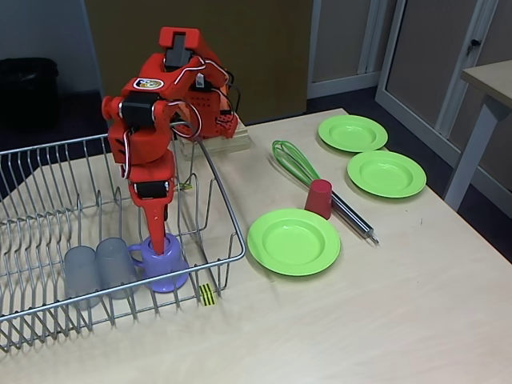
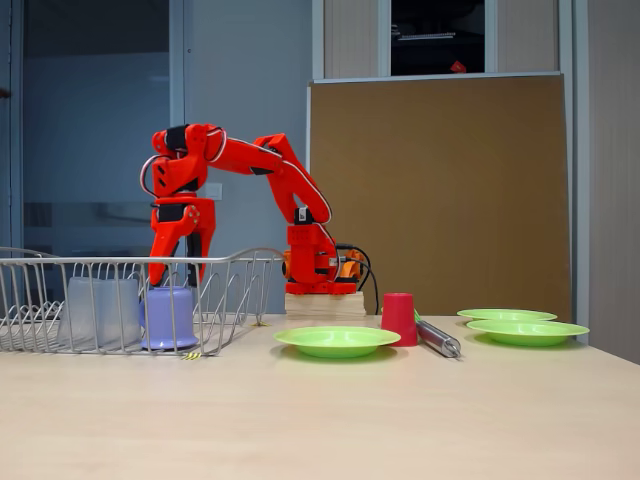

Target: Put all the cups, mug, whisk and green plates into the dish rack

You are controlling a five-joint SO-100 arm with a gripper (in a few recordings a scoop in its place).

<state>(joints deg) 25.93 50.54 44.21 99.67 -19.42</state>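
The tool [image 1: 158, 240] reaches down to the upturned purple mug [image 1: 164, 268], which stands inside the dish rack [image 1: 228, 260] at the lower left; I cannot tell if it pinches. The mug looks light, hard and a bit slippery, so its rim or handle is the best place to hold

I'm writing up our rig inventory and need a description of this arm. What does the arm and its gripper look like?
The arm is bright red-orange plastic with black motor blocks set into its joints. White and red cables loop along its links. An oval sticker with coloured print sits near its upper joint. Its base stands on a pale wooden block. The gripper is the same red-orange, tapering to two narrow fingers.
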